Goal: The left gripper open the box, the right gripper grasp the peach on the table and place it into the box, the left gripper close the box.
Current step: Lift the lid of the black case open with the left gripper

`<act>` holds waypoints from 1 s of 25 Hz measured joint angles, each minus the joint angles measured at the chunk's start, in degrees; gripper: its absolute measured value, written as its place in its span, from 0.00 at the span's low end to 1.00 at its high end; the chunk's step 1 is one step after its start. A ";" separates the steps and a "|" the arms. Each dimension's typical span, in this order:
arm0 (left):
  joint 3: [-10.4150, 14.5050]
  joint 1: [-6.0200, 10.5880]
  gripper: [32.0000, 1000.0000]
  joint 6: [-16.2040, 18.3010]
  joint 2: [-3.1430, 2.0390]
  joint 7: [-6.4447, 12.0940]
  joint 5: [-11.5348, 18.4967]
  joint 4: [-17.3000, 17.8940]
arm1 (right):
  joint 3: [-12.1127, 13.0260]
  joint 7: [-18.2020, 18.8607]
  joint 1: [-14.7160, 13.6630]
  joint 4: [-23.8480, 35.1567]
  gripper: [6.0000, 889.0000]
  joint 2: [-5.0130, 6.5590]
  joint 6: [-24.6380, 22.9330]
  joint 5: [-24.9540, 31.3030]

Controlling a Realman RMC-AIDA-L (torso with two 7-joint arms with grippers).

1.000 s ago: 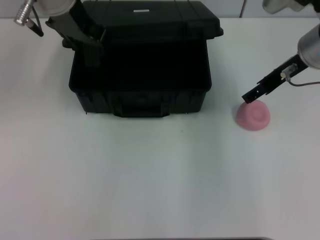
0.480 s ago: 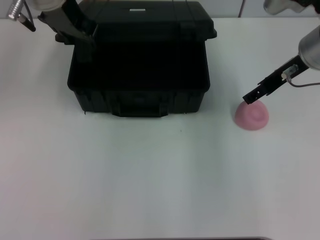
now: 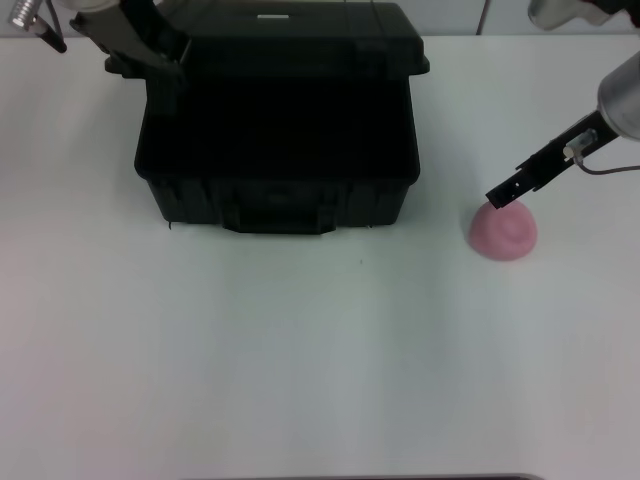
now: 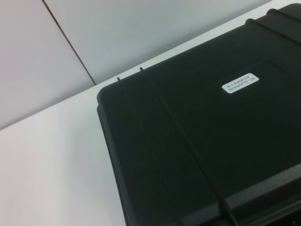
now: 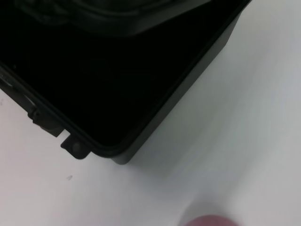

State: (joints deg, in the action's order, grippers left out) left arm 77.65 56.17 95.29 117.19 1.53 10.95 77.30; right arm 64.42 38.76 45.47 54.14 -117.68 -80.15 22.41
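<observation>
Black box (image 3: 277, 150) sits open at table's (image 3: 300, 350) far left-centre, lid (image 3: 290, 35) tipped further back than a second ago, white label (image 3: 272, 16) now nearer top edge. Left gripper (image 3: 160, 65) has risen toward box's back-left corner; cannot tell finger state. Pink peach (image 3: 504, 231) on table right of box, unmoved. Right gripper (image 3: 500, 195) hangs just above peach's far-left edge, same place as before; fingers' spread cannot be told.

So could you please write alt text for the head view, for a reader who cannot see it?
A large black box sits open on a white table, its lid tipped back. The left gripper is at the lid's far left corner. The right gripper hovers at the far edge of a pink peach to the box's right.
</observation>
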 joint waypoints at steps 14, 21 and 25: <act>-0.07 0.33 0.48 -0.52 -0.05 0.06 -0.87 0.17 | 0.00 0.00 -0.30 -0.31 0.80 0.09 0.00 0.00; -0.07 0.36 0.48 -1.37 -0.05 0.12 -0.90 0.77 | 0.00 0.00 -0.37 -0.11 0.80 0.09 -0.01 0.00; -0.05 0.36 0.48 -1.48 -0.05 0.13 -0.90 0.79 | 0.00 0.00 -0.38 0.04 0.80 0.09 -0.06 0.00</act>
State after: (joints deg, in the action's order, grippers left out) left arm 77.60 56.53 93.81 117.14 1.66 10.05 78.08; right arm 64.42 38.76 45.09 54.18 -117.59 -80.21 22.41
